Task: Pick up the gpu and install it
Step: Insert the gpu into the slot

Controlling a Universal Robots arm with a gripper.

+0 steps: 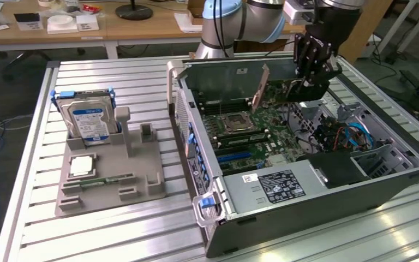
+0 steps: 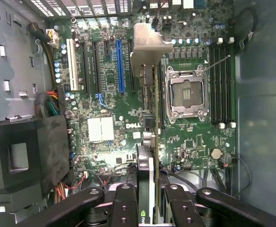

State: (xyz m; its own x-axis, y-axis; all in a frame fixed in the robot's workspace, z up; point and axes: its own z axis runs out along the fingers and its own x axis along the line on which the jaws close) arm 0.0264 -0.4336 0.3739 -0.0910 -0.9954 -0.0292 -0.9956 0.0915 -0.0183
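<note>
Pincer (image 1: 313,82) first: in the exterior view I see it hanging over the open computer case (image 1: 384,180), fingers pointing down and clamped on the gpu (image 1: 300,91). The card stands on edge above the motherboard (image 1: 268,125), its black face just under the fingers and its metal end bracket toward the exterior view's left, near the case's back wall. I cannot tell from here whether the card's lower edge touches the board. The case lies on its side on the slatted worktop (image 1: 122,234). Well apart from it, toward the exterior view's left, a grey holder (image 1: 144,164) carries a hard drive (image 1: 89,117) with a blue label standing upright, and a narrow green memory stick (image 1: 107,180) standing on its long edge.

On the wrist view I look straight down along the card. The pincer (image 2: 150,194) has a black finger on either side of the gpu (image 2: 150,120), closed against it. The card shows edge-on as a thin line running away from the fingers to its silver bracket. It sits over the motherboard (image 2: 105,94), between the long blue slot (image 2: 120,66) and the open processor socket (image 2: 185,92), parallel to the slot. I cannot tell whether it is seated in a slot.
</note>
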